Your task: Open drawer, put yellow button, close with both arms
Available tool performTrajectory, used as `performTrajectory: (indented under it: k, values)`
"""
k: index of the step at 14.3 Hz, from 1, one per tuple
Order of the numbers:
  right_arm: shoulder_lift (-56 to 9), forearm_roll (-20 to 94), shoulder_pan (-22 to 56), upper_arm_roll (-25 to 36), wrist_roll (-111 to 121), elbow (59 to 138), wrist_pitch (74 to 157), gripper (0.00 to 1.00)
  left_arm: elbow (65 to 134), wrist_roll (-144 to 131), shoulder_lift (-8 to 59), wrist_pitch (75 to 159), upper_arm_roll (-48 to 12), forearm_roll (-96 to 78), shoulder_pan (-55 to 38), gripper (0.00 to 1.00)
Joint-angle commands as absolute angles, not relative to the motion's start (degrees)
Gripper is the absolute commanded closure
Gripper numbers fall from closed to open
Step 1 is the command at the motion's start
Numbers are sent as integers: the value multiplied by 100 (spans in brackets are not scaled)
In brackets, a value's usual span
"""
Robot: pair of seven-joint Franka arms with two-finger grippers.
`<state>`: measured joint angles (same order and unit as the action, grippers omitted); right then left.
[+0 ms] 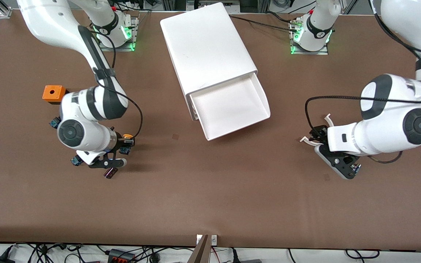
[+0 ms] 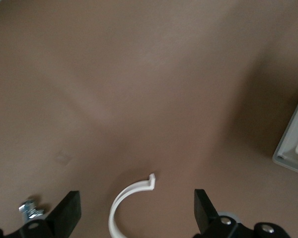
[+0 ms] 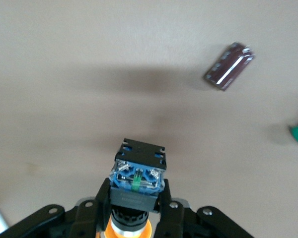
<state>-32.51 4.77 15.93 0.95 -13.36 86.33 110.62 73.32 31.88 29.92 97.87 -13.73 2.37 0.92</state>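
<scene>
We hold the yellow button [image 3: 134,184] in our right gripper [image 1: 122,143], lower left of the frame; the open drawer [image 1: 232,109] lies toward centre, up-right. Left gripper [image 1: 314,133] waits wide open.

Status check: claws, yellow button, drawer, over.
Right claw shut on yellow button, above table. Left claw open, empty, over table toward its own end. Drawer open, nothing seen in it.
</scene>
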Motion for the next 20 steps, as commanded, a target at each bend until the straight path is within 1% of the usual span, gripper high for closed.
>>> performTrajectory:
  k: [1, 2, 4, 6, 8, 9, 11, 14, 16, 20]
  values:
    - [-3042, 937, 1617, 70, -2055, 8157, 10408, 100, 6761, 3120, 2979, 9466, -1459, 1149, -18, 0]
    - [-2902, 1332, 1626, 70, -2231, 8121, 10319, 100, 6533, 3103, 2979, 9457, -1450, 1212, -35, 0]
    - [-2673, 1590, 1652, 70, -2582, 8121, 10152, 100, 6154, 3076, 2980, 9440, -1362, 1222, -53, 0]
    - [-2558, 1608, 1809, 53, -3231, 8025, 9994, 100, 6091, 2545, 2979, 9448, -1362, 1143, 9, 0]
    - [-2558, 1617, 2099, 53, -4022, 7736, 9827, 100, 5969, 554, 2979, 9492, -1432, 1081, 228, 0]
    - [-2566, 1669, 2292, 61, -4521, 7534, 9774, 100, 5855, 197, 2971, 9492, -1433, 1090, 272, 0]
    - [-2575, 1976, 2513, 62, -5322, 7349, 9817, 100, 5888, 106, 2918, 9483, -1415, 1125, 272, 0]
    - [-2742, 2039, 2838, 62, -6124, 6953, 9852, 100, 5915, -367, 2839, 9431, -1415, 951, 316, 0]
    - [-2804, 2039, 3049, 62, -6808, 6917, 10001, 100, 5915, -501, 2821, 9186, -1406, 721, 360, 0]
    - [-3084, 1987, 3620, 97, -8399, 6917, 10800, 100, 5915, -536, 2821, 9079, -1389, 677, 457, 0]
